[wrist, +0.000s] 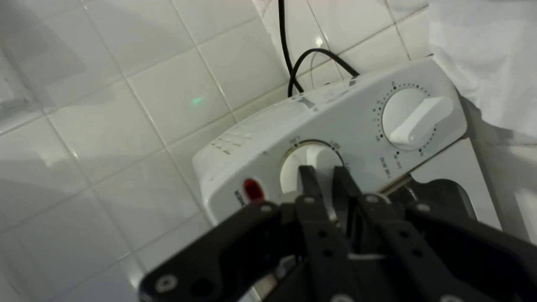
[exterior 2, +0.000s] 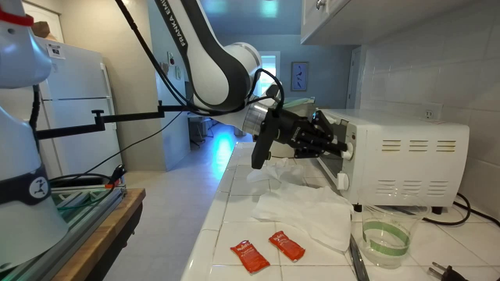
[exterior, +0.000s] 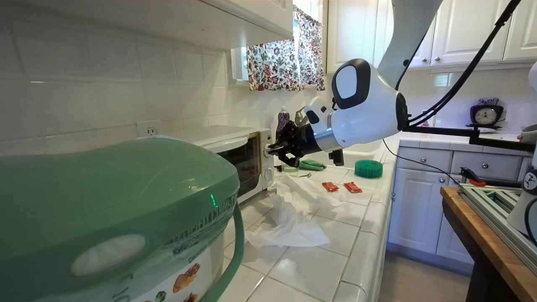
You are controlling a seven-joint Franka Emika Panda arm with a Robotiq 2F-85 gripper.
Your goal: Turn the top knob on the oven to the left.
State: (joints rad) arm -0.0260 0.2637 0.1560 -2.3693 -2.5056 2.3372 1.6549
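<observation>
The white toaster oven (exterior 2: 416, 130) stands on the tiled counter against the wall, and it also shows in an exterior view (exterior: 251, 191). Its round white top knob (wrist: 321, 157) has a raised grip bar and sits beside a red power light (wrist: 253, 190). The top knob also shows in an exterior view (exterior 2: 349, 151). My gripper (wrist: 323, 173) is at the top knob, its two black fingers close on either side of the grip bar. The gripper also shows in an exterior view (exterior: 273, 150). The fingers hide the knob's lower part. The lower knob (wrist: 417, 119) is untouched.
White paper sheets (exterior 2: 308, 210) lie below the oven front. Two red packets (exterior 2: 250, 255), a clear cup (exterior 2: 386, 242) and a knife (exterior 2: 357, 257) lie nearby. A large green-lidded container (exterior: 126, 188) stands before the oven. A cabinet (exterior: 256, 14) hangs above.
</observation>
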